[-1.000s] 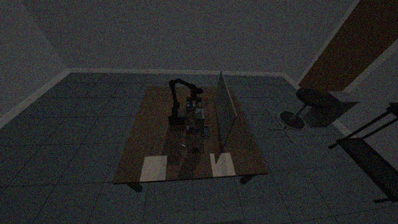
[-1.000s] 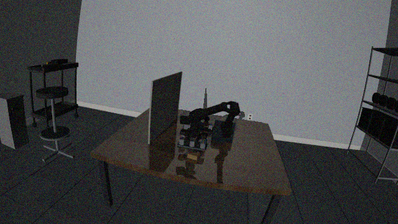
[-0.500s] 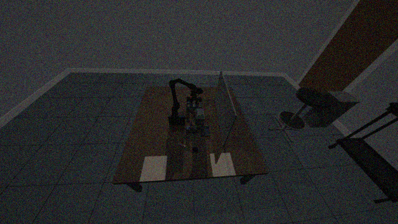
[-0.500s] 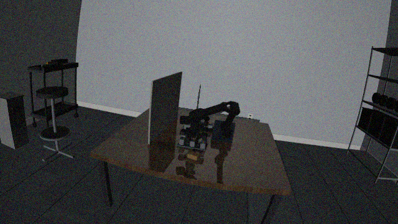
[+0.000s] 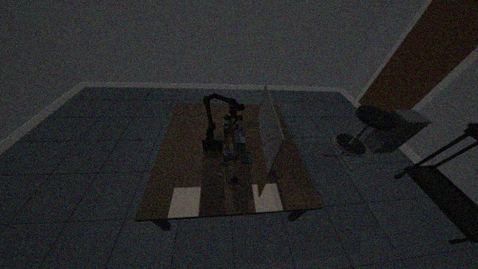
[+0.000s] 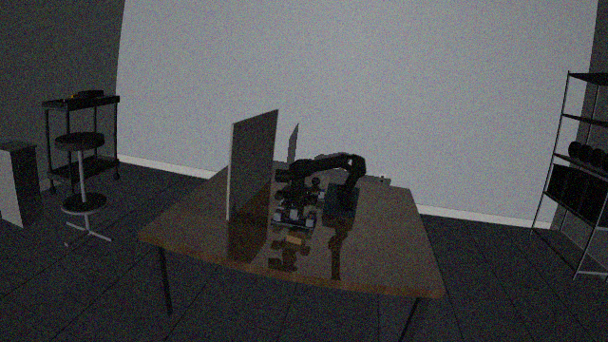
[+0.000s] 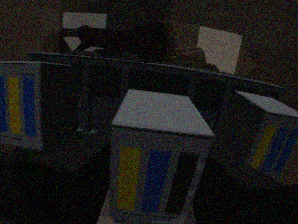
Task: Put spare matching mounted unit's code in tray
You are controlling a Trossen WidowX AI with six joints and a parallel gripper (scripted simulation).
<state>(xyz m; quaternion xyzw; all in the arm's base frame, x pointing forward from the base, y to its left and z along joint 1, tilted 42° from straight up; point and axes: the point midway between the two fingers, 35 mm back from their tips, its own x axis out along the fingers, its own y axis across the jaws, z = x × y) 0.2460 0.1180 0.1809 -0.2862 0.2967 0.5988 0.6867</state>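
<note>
The fingers pinch a pale, matte, boxy spare with flat yellow, blue and black stripes.

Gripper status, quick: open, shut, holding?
Gripper: closed on the middle spare, the white block with yellow, blue and black stripes.

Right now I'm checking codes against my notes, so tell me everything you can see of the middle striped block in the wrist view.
The middle block is a grey box with a pale, flat top. Its near face carries three upright stripes, left to right yellow, blue and black. The surface looks matte. It stands roughly upright between two other striped blocks, apart from both. The hand is shut on it; the contact itself is too dark to make out.
</note>
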